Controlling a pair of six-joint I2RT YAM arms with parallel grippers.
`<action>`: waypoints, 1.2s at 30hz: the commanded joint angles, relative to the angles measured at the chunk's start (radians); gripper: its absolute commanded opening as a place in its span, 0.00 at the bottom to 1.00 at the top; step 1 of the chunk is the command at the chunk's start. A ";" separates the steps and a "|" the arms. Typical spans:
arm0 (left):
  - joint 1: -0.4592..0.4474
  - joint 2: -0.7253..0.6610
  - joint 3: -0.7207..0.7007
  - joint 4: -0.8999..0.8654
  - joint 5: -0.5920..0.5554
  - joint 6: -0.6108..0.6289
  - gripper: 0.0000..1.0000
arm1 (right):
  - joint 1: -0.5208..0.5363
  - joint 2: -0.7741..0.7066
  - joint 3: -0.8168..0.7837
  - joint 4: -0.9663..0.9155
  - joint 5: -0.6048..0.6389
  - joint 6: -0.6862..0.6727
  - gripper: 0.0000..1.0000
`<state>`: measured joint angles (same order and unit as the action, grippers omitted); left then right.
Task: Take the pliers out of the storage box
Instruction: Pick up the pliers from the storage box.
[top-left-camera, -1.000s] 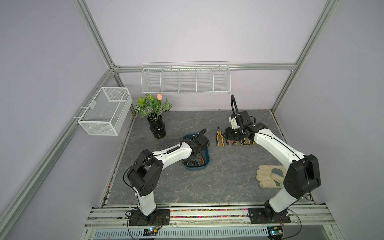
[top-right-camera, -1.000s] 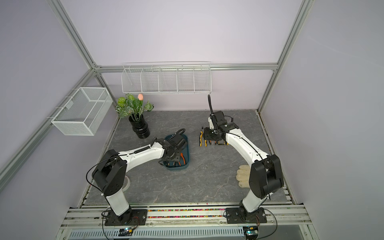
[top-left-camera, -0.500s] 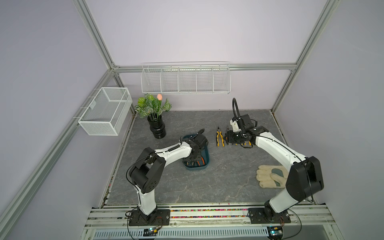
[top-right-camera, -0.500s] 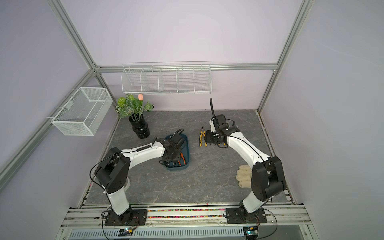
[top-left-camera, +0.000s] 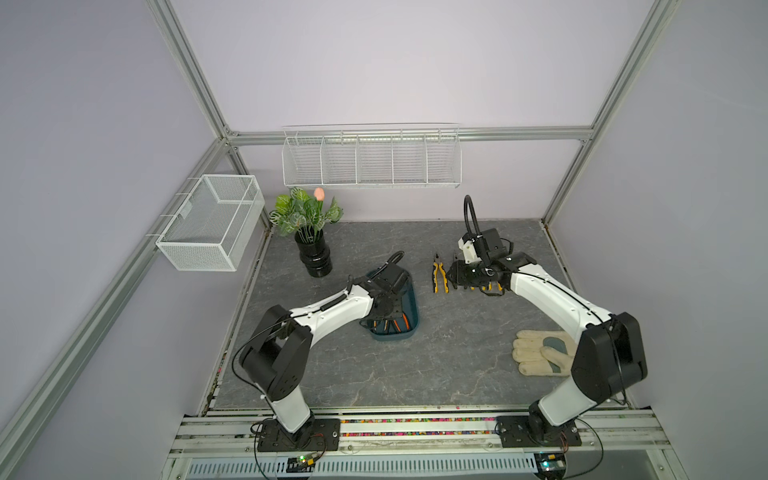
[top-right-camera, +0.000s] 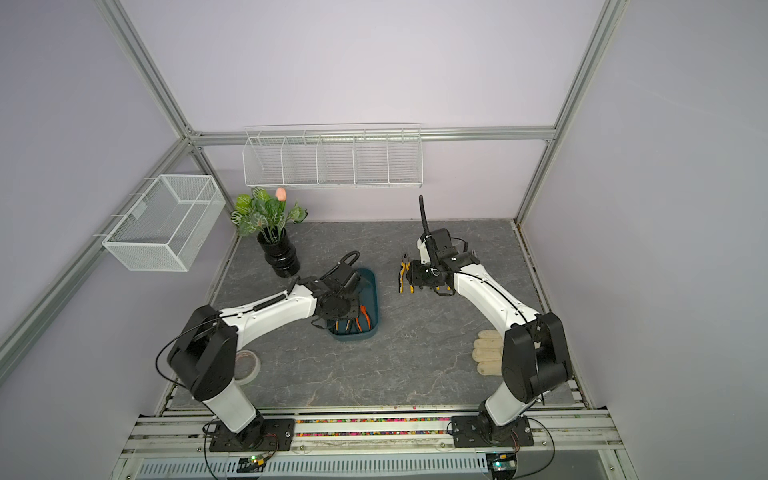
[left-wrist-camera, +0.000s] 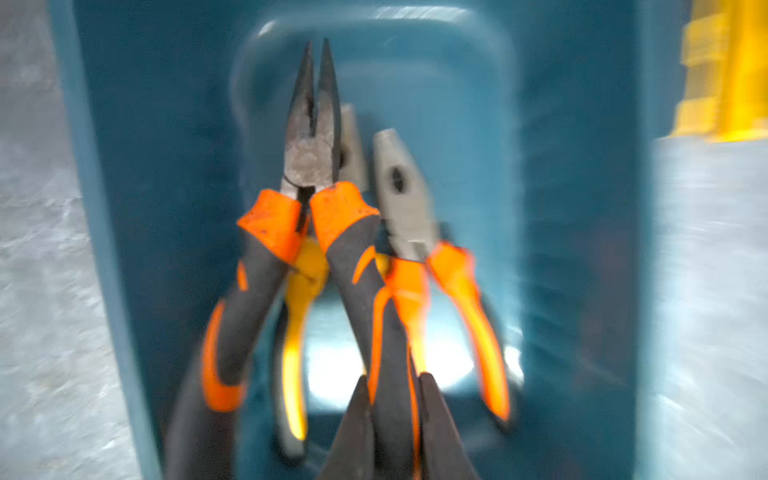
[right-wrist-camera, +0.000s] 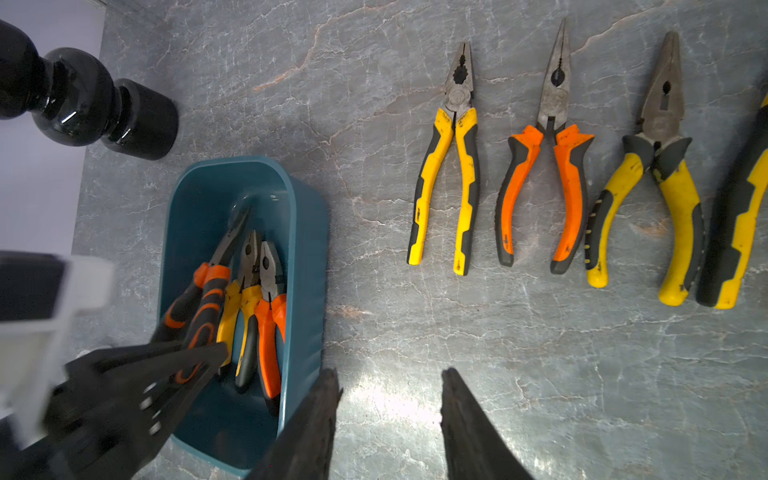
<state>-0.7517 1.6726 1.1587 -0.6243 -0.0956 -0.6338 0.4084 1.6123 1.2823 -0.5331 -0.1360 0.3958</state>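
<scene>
The storage box (top-left-camera: 411, 305) is a dark teal tub on the grey table, also seen in the right wrist view (right-wrist-camera: 307, 249). Three pliers lie in it: an orange-and-black long-nose pair (left-wrist-camera: 316, 137), a yellow pair (right-wrist-camera: 239, 299) and an orange pair (right-wrist-camera: 270, 316). My left gripper (left-wrist-camera: 395, 399) reaches into the box and is shut on one handle of the long-nose pair. Several more pliers lie in a row on the table (right-wrist-camera: 453, 166), the nearest yellow-handled (top-left-camera: 439, 276). My right gripper (right-wrist-camera: 390, 378) hangs open over bare table between the box and that row, holding nothing.
A black vase with a plant (top-left-camera: 316, 257) stands behind the box on the left. A pale work glove (top-left-camera: 540, 353) lies at the front right, a tape roll (top-right-camera: 245, 365) at the front left. A wire basket (top-left-camera: 212, 228) and wire rack (top-left-camera: 370, 160) hang on the walls.
My left gripper has closed on the handle of the long-nose pliers in the box. The right gripper has barely moved, and its jaws have narrowed slightly while staying open.
</scene>
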 joint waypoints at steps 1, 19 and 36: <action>0.004 -0.101 -0.051 0.174 0.131 0.044 0.00 | 0.015 0.015 -0.007 0.002 -0.011 -0.012 0.43; 0.162 -0.360 -0.428 1.013 0.664 -0.207 0.00 | 0.017 -0.114 -0.204 0.360 -0.363 0.082 0.87; 0.167 -0.016 -0.472 2.040 0.900 -0.869 0.00 | -0.035 -0.183 -0.421 1.186 -0.651 0.536 0.90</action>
<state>-0.5873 1.6211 0.6781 1.1339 0.7502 -1.3270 0.3866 1.4597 0.8719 0.4549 -0.7254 0.8196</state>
